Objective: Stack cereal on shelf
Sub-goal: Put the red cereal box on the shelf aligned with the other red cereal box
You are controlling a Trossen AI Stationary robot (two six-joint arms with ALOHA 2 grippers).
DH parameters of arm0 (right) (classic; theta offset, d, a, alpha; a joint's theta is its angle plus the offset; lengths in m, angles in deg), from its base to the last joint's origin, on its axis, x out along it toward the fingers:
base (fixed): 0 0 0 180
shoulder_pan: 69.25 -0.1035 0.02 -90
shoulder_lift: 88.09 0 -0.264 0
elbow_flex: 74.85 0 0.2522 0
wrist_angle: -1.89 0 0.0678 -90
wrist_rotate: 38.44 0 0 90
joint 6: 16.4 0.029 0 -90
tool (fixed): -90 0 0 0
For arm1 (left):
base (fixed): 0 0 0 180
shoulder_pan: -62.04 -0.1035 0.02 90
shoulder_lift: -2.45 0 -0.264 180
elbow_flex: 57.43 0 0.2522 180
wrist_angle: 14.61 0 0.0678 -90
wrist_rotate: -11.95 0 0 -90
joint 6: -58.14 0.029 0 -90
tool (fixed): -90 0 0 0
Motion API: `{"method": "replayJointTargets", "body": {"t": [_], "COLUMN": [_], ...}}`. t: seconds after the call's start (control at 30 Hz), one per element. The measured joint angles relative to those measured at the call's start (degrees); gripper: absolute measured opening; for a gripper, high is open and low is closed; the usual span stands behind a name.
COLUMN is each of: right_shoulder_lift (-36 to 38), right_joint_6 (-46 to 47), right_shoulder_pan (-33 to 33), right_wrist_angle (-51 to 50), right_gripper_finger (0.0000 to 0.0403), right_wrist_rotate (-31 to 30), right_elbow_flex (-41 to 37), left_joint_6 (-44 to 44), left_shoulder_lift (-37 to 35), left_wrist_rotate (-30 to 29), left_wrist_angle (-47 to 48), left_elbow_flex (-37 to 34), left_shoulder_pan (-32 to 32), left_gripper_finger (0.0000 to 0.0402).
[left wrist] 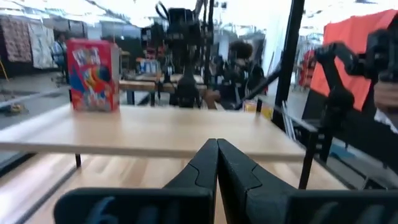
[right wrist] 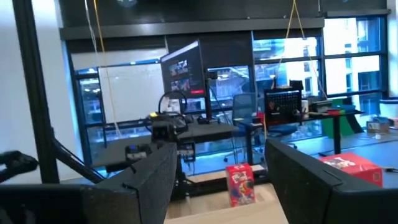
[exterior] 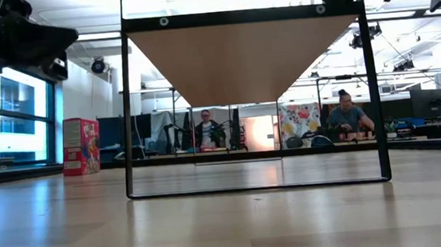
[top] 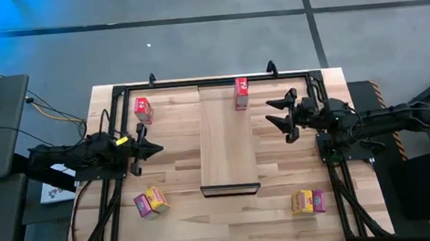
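Note:
The shelf [top: 226, 135], a long light-wood plank with a dark bar at its near end, stands raised on a dark frame [exterior: 127, 108] in the table's middle. One red cereal box [top: 241, 92] stands upright on the shelf's far end and also shows in the left wrist view [left wrist: 93, 74]. Another red box [top: 143, 109] stands on the table at far left. Yellow and magenta boxes lie near left [top: 151, 202] and near right [top: 308, 201]. My left gripper [top: 157, 148] is shut, left of the shelf. My right gripper [top: 281, 117] is open and empty, right of the shelf.
A black frame [top: 212, 82] runs along the table's far edge and down both sides. Bare tabletop lies between each arm and the shelf. Beyond the far edge is a room with desks, monitors and seated people [exterior: 348, 116].

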Motion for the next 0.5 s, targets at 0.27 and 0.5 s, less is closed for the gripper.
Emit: {"method": "replayJointTargets", "body": {"t": [0.27, 0.5], "right_shoulder_lift": [0.0, -0.1], "right_joint_6": [-1.0, -0.8], "right_shoulder_pan": [0.0, 0.0], "right_wrist_angle": [-3.0, -4.6], "right_gripper_finger": [0.0238, 0.0238], "right_wrist_rotate": [-3.2, -3.2], "right_elbow_flex": [0.0, 0.0], "left_joint_6": [-0.1, -3.3], "left_shoulder_lift": [0.0, 1.5], "left_wrist_rotate": [-6.3, -14.4], "left_wrist_angle": [-5.0, -2.1], "left_elbow_flex": [0.0, 2.5], "left_shoulder_pan": [0.0, 0.0], "left_gripper_finger": [0.0031, 0.0150]}}
